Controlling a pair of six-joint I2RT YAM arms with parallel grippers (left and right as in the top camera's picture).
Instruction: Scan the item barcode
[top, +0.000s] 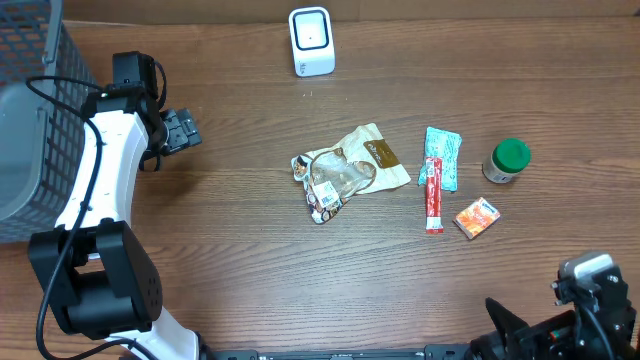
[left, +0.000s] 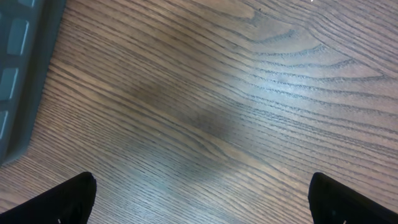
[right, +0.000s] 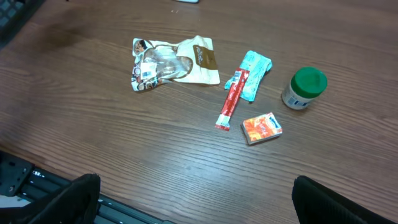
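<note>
Snack bag (top: 345, 172) lay crumpled mid-desk (top: 250, 255), other items (top: 433, 195) to one side of it, scanner (top: 311, 40) at the far edge. Left pincer (top: 183, 131) and right pincer (right: 200, 202) both gaped empty, well apart from it. Risk: creased film could read badly at the scanner or slip from a thin grasp.

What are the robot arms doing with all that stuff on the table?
Nothing is held yet. Both grippers are open: the left gripper hangs over bare wood beside the basket, the right gripper sits at the near edge. The snack bag, red stick, teal packet, green-lidded jar and orange box lie untouched. The white scanner stands at the far side.
</note>
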